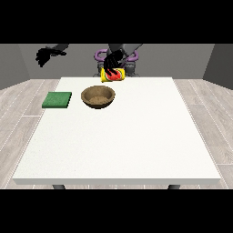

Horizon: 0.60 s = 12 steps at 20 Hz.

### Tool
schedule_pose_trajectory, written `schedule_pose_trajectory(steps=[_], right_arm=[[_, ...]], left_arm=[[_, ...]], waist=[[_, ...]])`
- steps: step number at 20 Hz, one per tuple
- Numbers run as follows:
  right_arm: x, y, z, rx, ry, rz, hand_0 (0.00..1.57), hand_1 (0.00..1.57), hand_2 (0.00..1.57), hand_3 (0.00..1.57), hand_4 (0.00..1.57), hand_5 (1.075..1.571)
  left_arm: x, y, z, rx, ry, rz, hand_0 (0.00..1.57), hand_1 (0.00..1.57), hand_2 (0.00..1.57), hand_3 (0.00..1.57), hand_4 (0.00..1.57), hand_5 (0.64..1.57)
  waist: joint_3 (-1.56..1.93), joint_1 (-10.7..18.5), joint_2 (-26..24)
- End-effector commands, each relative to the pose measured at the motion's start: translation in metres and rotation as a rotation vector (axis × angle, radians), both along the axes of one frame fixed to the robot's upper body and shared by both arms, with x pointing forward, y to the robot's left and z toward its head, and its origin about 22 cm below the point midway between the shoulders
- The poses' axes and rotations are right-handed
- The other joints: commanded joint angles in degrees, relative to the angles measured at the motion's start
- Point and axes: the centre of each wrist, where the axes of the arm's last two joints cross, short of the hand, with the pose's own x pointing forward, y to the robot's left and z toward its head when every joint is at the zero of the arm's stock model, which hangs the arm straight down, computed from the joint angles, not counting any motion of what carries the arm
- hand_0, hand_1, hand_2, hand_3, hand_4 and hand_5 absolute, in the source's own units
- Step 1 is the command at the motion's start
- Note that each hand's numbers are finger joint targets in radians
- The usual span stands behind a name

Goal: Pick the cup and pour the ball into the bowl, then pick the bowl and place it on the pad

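Observation:
A yellow cup [114, 75] with a red flame pattern is held tilted, almost on its side, just above the table's far edge. The hand at the view's right [112, 60] is curled round it from above. A brown wooden bowl [98, 97] stands on the table in front of the cup, slightly to its left. No ball shows in the cup or in the bowl. A flat green pad [57, 100] lies left of the bowl. The hand at the view's left [45, 55] hangs in the air beyond the table's far left corner, fingers relaxed, holding nothing.
The white table [123, 145] stretches wide towards the camera in front of the bowl and pad. The robot's body with purple parts [132, 57] stands behind the far edge. Grey wooden floor surrounds the table.

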Motion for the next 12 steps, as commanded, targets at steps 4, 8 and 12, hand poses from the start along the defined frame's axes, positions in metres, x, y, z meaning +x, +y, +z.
schedule_pose_trajectory(steps=[4, 8, 12], right_arm=[[-0.014, -0.016, -0.008, -0.019, 0.009, -0.031, 0.00, 0.00, 0.00, 0.00, 0.00, 1.571], [-0.004, -0.014, -0.002, -0.016, 0.034, -0.060, 0.00, 0.00, 0.00, 0.00, 0.00, 1.570], [-0.013, -0.005, -0.014, -0.003, 0.125, -0.043, 0.00, 0.00, 0.00, 0.00, 0.00, 1.569]], left_arm=[[-0.013, -0.024, -0.010, 0.343, -0.045, -0.075, 1.46, 1.46, 1.57, 1.57, 1.51, 1.178], [-0.025, -0.047, -0.010, 0.354, -0.039, -0.115, 1.45, 1.45, 1.57, 1.57, 1.53, 1.129], [-0.002, -0.020, 0.019, 0.209, 0.007, -0.075, 1.45, 1.45, 1.57, 1.57, 1.54, 1.136]], waist=[[-0.04, 1.7, -1.3], [-0.09, 4.1, -1.4], [-0.12, 3.7, -3.4]])
